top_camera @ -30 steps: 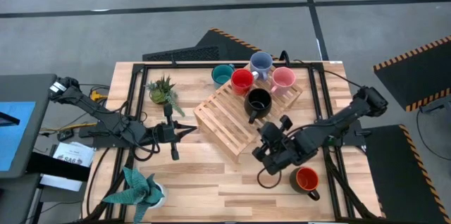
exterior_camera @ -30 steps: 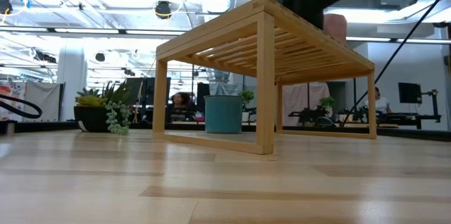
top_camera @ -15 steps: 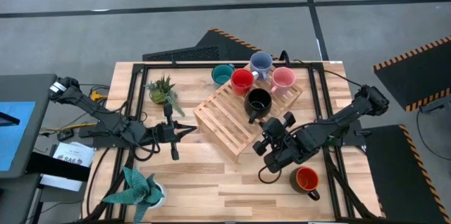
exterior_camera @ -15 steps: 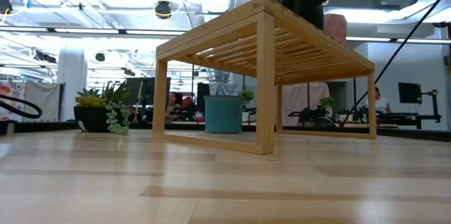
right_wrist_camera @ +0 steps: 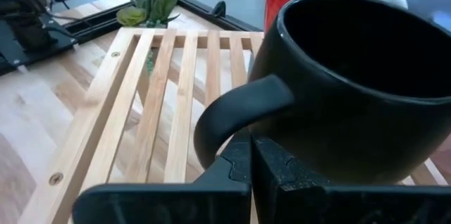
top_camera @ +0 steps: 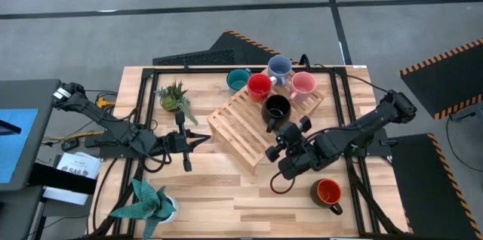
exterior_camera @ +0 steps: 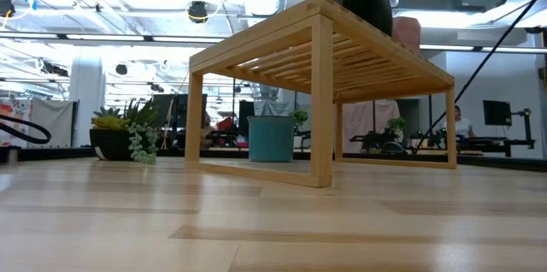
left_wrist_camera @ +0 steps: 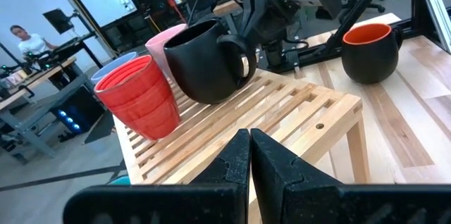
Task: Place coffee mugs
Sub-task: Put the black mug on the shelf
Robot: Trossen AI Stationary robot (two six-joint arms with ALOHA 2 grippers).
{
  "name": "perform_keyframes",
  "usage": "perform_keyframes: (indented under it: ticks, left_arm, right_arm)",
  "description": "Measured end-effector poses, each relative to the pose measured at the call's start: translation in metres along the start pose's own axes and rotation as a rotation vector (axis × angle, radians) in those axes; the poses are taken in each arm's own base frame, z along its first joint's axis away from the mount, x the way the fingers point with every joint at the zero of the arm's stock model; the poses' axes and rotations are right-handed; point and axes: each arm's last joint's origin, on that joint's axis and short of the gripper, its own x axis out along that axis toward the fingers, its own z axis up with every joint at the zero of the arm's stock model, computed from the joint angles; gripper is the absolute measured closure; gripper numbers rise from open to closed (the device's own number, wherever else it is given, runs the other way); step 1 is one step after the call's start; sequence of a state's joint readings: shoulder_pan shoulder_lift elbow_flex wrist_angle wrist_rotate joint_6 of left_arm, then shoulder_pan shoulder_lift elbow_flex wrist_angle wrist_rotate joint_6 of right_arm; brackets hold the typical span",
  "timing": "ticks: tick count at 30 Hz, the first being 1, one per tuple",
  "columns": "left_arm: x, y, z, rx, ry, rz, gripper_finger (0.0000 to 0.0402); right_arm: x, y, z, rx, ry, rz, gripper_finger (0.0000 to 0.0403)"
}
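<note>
The black mug (top_camera: 276, 108) stands upright on the slatted wooden rack (top_camera: 238, 130), its handle (right_wrist_camera: 232, 111) turned toward my right gripper (top_camera: 283, 130). That gripper is shut, and its fingertips (right_wrist_camera: 251, 150) sit just below the handle. The red (top_camera: 259, 86) and pink (top_camera: 303, 84) mugs also stand on the rack, and the lavender-blue mug (top_camera: 279, 67) is at its far corner. The teal mug (top_camera: 238, 80) stands on the table beyond the rack. The orange-red mug (top_camera: 327, 192) stands on the table near the right front. My left gripper (top_camera: 205, 140) waits shut, left of the rack. My right gripper comes level from the table's near-right side with its shut fingertips right at the lower end of the black mug's handle (right_wrist_camera: 243, 129). I cannot tell whether they touch it. The mug stands on its base on the rack's slats.
A small green plant (top_camera: 173, 96) stands far left of the rack, and a spiky plant (top_camera: 151, 202) stands at the near-left corner. Black frame rails (top_camera: 139, 104) run along the table's sides. There is bare wood (top_camera: 226, 195) in front of the rack.
My right gripper has moved toward the table's far edge, closing in on the black mug's handle. The mugs have stayed where they were.
</note>
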State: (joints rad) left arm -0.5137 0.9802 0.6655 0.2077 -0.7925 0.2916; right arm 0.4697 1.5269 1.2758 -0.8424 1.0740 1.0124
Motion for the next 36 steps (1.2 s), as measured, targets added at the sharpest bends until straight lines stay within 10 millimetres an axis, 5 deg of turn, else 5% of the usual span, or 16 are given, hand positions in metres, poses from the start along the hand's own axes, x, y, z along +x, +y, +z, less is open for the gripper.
perform_keyframes:
  ticks: [36]
  left_arm:
    - [0.0, 0.0, 0.0, -0.012, 0.0, 0.0, 0.0401]
  right_arm:
    - [0.009, -0.015, -0.005, -0.068, 0.142, -0.053, 0.0385]
